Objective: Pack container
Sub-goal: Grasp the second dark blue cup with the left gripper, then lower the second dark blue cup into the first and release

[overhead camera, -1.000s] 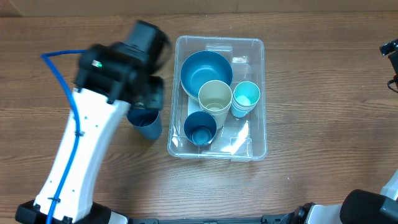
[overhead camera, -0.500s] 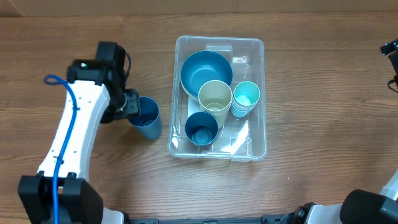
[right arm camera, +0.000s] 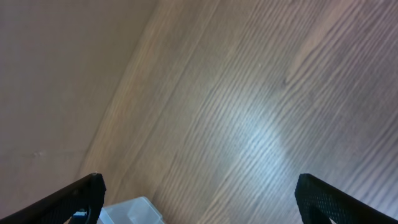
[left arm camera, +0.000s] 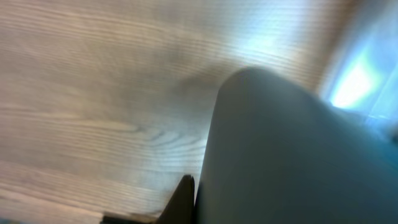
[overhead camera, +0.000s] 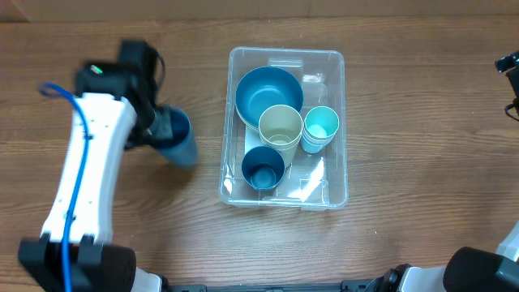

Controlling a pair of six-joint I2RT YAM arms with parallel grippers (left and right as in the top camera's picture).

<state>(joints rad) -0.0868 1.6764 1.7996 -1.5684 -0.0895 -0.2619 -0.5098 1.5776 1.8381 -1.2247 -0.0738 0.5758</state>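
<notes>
The clear rectangular container [overhead camera: 334,191] sits mid-table. Inside it are a blue bowl [overhead camera: 268,91], a cream cup [overhead camera: 280,126], a pale teal cup [overhead camera: 321,126] and a dark blue cup [overhead camera: 262,169]. Left of it, outside, a slate-blue cup [overhead camera: 178,139] is blurred, with my left gripper [overhead camera: 160,130] shut on it. In the left wrist view the same cup [left arm camera: 292,149] fills the right side and one dark finger [left arm camera: 182,200] presses against its wall. My right gripper [right arm camera: 199,202] stands open over bare wood, with nothing between its fingers.
The wooden table [overhead camera: 405,243] stretches around the container. A corner of the container [right arm camera: 134,211] shows at the bottom of the right wrist view. Part of the right arm [overhead camera: 509,65] sits at the far right edge.
The left gripper has shut on the slate-blue cup. Arm and cup have shifted left and a little away from the container. The right arm is unchanged.
</notes>
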